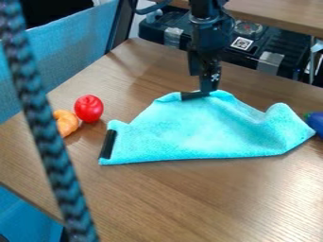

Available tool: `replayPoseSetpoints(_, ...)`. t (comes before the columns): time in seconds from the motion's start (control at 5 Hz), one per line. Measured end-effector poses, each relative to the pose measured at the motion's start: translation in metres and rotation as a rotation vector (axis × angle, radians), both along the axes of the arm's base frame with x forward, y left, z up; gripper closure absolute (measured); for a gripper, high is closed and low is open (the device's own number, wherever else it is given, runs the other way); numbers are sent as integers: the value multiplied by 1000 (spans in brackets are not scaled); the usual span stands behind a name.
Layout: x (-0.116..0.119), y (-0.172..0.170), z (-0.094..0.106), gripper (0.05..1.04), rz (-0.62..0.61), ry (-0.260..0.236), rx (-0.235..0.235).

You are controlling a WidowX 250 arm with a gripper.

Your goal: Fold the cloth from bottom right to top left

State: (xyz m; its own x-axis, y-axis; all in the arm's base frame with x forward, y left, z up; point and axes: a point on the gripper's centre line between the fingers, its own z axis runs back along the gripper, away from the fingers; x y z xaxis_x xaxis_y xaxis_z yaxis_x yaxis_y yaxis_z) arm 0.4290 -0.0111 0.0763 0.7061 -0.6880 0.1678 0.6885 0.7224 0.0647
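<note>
The gripper (205, 90) hangs down from the top edge, its tip at the upper edge of the turquoise cloth (195, 130). Beside the tip, a black strip lies on the cloth's top edge; a second black strip marks its lower left corner. The cloth spreads across the middle of the table, with a fairly straight lower edge and a raised, rumpled right part. Whether the gripper holds any fabric cannot be made out.
A red toy vegetable (89, 108) and an orange one (65, 123) lie left of the cloth. A blue-purple toy (317, 123) touches or nearly touches its right corner. A braided cable (44, 127) crosses the left foreground. Behind the wooden table (189, 198) stands black equipment (252, 45).
</note>
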Motion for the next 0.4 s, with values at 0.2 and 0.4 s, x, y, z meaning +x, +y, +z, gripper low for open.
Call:
replayPoseSetpoints(0.2,4,-6,10,83,-5,-49,-56)
replayPoseSetpoints(0.4,-1,9,51,83,76,-103,-92)
